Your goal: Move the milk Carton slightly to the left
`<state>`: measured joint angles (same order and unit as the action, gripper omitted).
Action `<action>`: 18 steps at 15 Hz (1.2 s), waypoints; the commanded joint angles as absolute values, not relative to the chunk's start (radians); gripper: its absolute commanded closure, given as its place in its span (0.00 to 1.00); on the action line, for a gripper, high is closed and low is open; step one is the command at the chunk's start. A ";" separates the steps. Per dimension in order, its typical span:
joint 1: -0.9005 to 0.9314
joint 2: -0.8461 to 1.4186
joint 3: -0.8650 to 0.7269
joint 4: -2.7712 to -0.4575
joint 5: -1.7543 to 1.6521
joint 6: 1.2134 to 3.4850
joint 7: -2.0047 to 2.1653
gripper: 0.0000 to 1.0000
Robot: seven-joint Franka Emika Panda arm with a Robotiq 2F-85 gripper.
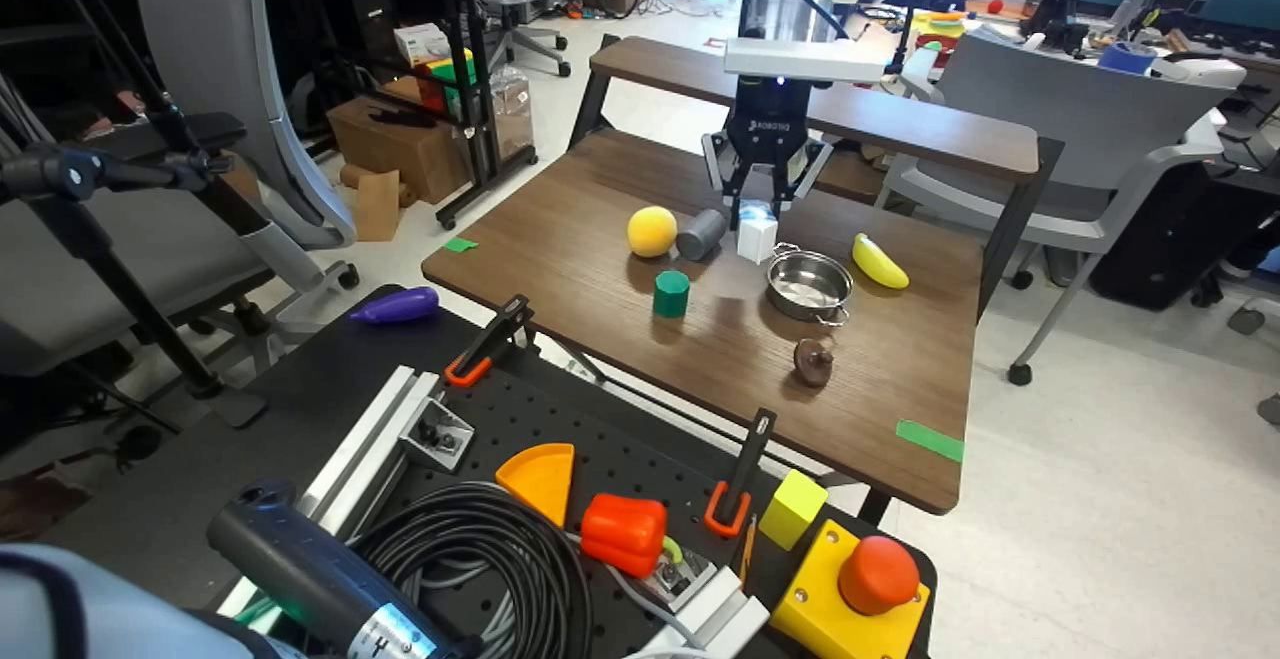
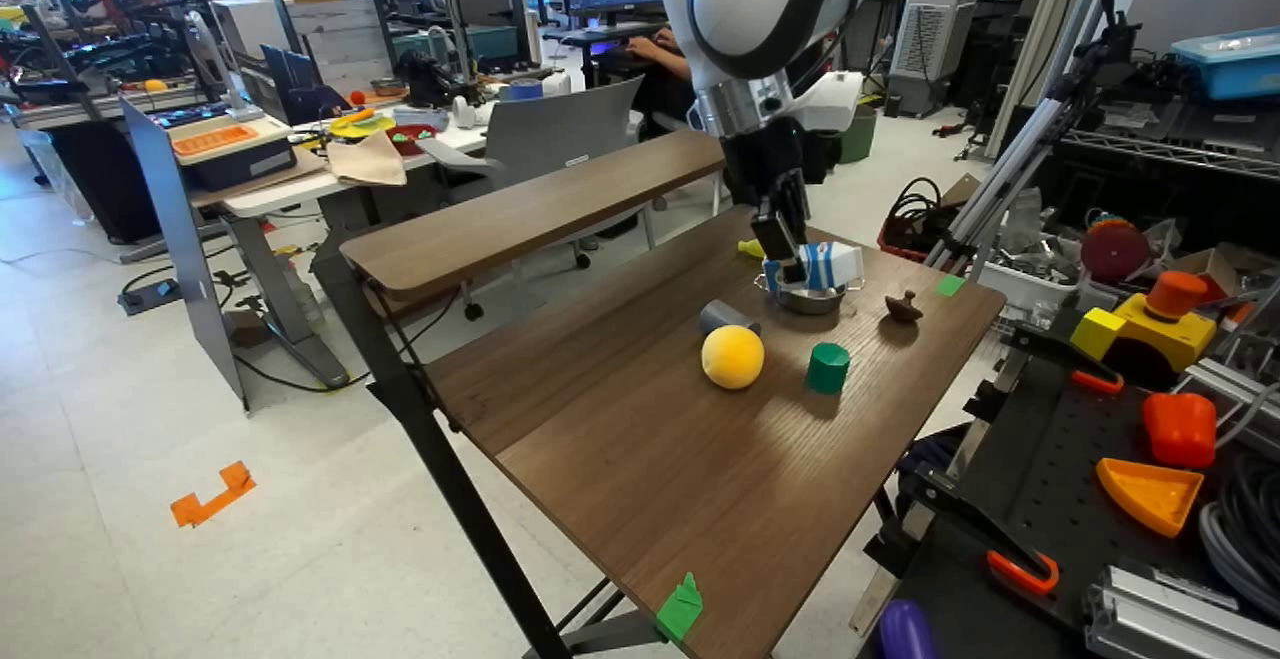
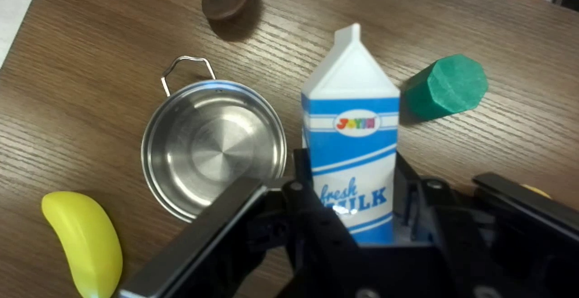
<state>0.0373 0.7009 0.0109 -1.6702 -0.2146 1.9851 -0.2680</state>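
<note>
The milk carton [image 3: 355, 153] is white and blue with "fresh milk" print. My gripper [image 3: 350, 171] is shut on it, one finger on each side, in the wrist view. In an exterior view the carton [image 1: 757, 237] hangs from the gripper [image 1: 756, 211] above the brown table, left of and behind the metal bowl. In an exterior view the carton [image 2: 836, 266] lies nearly sideways in the gripper [image 2: 793, 266], its white top pointing away from the fingers, and overlaps the bowl in the picture. A dark shadow on the table suggests that the carton is off the surface.
The grey metal bowl [image 1: 809, 284] has wire handles. A green cup [image 1: 671, 294], grey cylinder [image 1: 702, 234], yellow-orange ball [image 1: 652, 232], yellow banana [image 1: 880, 261] and brown top-shaped piece [image 1: 813, 363] are on the table [image 1: 600, 189]. A raised shelf [image 1: 930, 124] runs along the back.
</note>
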 commanded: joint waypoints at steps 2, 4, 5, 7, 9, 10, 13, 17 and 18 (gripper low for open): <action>0.035 0.761 0.013 -1.622 -0.228 1.968 -0.265 0.83; 0.037 0.795 0.012 -1.601 -0.230 1.965 -0.264 0.83; 0.040 0.811 0.012 -1.590 -0.232 1.966 -0.262 0.83; 0.044 0.842 0.012 -1.565 -0.233 1.972 -0.259 0.83; 0.049 0.871 0.013 -1.533 -0.231 1.964 -0.256 0.83; 0.050 0.882 0.013 -1.521 -0.229 1.959 -0.255 0.83; 0.054 0.895 0.013 -1.498 -0.231 1.956 -0.259 0.25; 0.052 0.879 0.017 -1.517 -0.232 1.956 -0.273 0.01; 0.051 0.870 0.018 -1.528 -0.232 1.961 -0.277 0.00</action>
<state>0.0500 0.8776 0.0120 -1.5324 -0.2148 1.9823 -0.2683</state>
